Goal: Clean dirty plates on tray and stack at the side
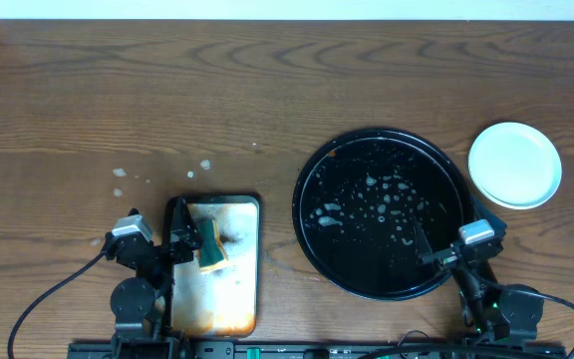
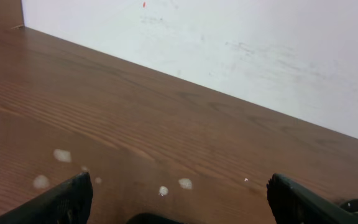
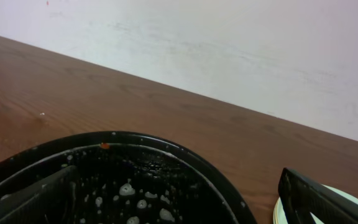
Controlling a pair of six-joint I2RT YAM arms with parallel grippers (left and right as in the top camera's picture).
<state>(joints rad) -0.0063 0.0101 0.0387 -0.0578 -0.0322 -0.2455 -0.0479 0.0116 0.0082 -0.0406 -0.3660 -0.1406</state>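
Observation:
The black round tray [image 1: 312,170] lies right of centre, holding only soap foam and a tiny orange speck at its far rim; it also shows in the right wrist view [image 3: 229,186]. A stack of pale plates [image 1: 514,165] sits on the table right of the tray, top plate pale blue; its edge shows in the right wrist view [image 3: 278,211]. My left gripper [image 1: 157,239] is open and empty over the near left, beside the metal pan [image 1: 242,299]. My right gripper [image 1: 451,244] is open and empty at the tray's near right rim.
The rusty soapy metal pan holds a yellow-green sponge [image 1: 212,244]. Foam blobs [image 1: 123,175] lie on the wood left of the pan; they show in the left wrist view [image 2: 61,155]. A white wall [image 2: 229,43] runs behind the table.

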